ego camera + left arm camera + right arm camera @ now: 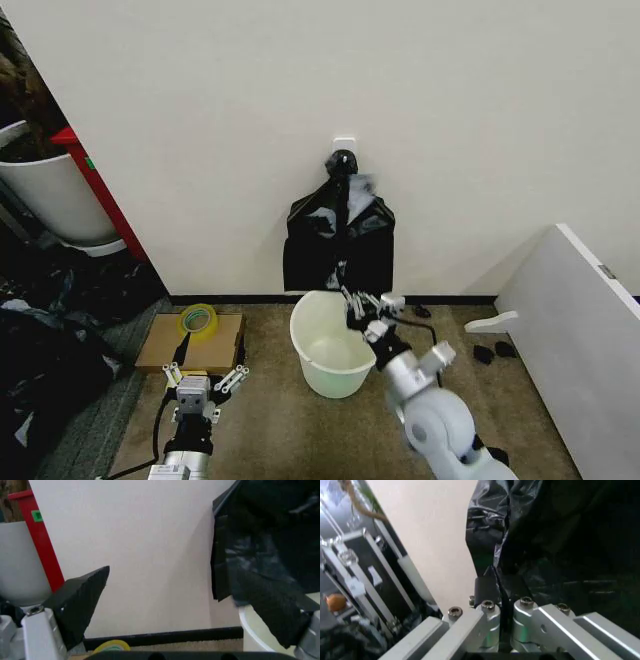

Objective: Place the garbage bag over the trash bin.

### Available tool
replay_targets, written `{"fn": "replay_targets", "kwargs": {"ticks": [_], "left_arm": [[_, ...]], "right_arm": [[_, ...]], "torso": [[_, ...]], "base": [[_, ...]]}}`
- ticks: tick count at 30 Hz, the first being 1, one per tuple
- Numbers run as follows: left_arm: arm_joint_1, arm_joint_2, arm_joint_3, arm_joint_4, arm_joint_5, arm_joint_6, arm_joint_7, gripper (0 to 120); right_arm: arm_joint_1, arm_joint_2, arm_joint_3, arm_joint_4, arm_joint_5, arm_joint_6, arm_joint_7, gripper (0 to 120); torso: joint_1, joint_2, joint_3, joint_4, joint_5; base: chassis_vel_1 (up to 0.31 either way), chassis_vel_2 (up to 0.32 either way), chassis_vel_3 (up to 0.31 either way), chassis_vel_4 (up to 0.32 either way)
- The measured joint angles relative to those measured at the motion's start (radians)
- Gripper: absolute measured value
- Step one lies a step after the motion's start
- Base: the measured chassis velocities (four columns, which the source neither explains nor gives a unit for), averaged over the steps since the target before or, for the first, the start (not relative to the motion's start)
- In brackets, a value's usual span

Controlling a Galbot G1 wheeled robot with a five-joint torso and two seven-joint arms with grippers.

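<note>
Setting: a plain off-white wall (pixel 450 120) with a black skirting strip, above a brown carpeted floor (pixel 270 420). A white panel leans at the right; a large white tub (pixel 50 195) and a red upright (pixel 100 190) stand at the left.

Item 1: thin, glossy, crinkly black plastic garbage bag (pixel 338 245). It hangs flat against the wall from a small white wall hook (pixel 344 146), its lower edge reaching down to just behind the bin's far rim. Its mouth is not opened out.

Item 2: small round pale white plastic trash bin (pixel 330 345), upright on the carpet directly below the bag. The interior is bare and no plastic covers the rim.

Item 3: right gripper (pixel 362 305), raised over the bin's far rim at the bag's bottom edge. In the right wrist view its fingers (pixel 489 587) are pressed nearly together with a fold of the black film pinched between them.

Item 4: left gripper (pixel 204 378), low at the near left, beside a flat cardboard box (pixel 190 343) carrying a yellow-green roll of tape (pixel 198 320). Its fingers (pixel 82 598) are spread wide and hold nothing.

Progress: early stage, by my reading. The bag is gripped at its hem; still to do are taking it off the hook, opening it, and drawing it over the bin's rim.
</note>
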Motion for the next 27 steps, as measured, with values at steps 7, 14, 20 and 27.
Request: {"fn": "replay_targets", "kwargs": {"ticks": [7, 14, 20, 27], "left_arm": [[-0.013, 0.004, 0.000, 0.005, -0.011, 0.000, -0.001, 99], [-0.023, 0.008, 0.002, 0.014, -0.016, 0.000, -0.001, 99], [-0.026, 0.008, 0.003, 0.019, -0.019, -0.003, -0.002, 99], [-0.028, 0.010, 0.001, 0.019, -0.027, -0.005, -0.002, 99]], "right_arm": [[-0.090, -0.055, -0.006, 0.031, -0.111, 0.059, -0.010, 0], [-0.155, -0.085, -0.005, 0.040, -0.201, 0.110, -0.029, 0], [-0.209, -0.102, 0.003, 0.043, -0.270, 0.149, -0.057, 0], [-0.255, -0.108, -0.006, 0.032, -0.332, 0.193, -0.067, 0]], "torso": [[0.000, 0.000, 0.000, 0.0000, 0.0001], [0.000, 0.000, 0.000, 0.0000, 0.0000], [0.000, 0.000, 0.000, 0.0000, -0.0002], [0.000, 0.000, 0.000, 0.0000, -0.0002]], "base": [[0.000, 0.000, 0.000, 0.000], [0.000, 0.000, 0.000, 0.000], [0.000, 0.000, 0.000, 0.000], [0.000, 0.000, 0.000, 0.000]]}}
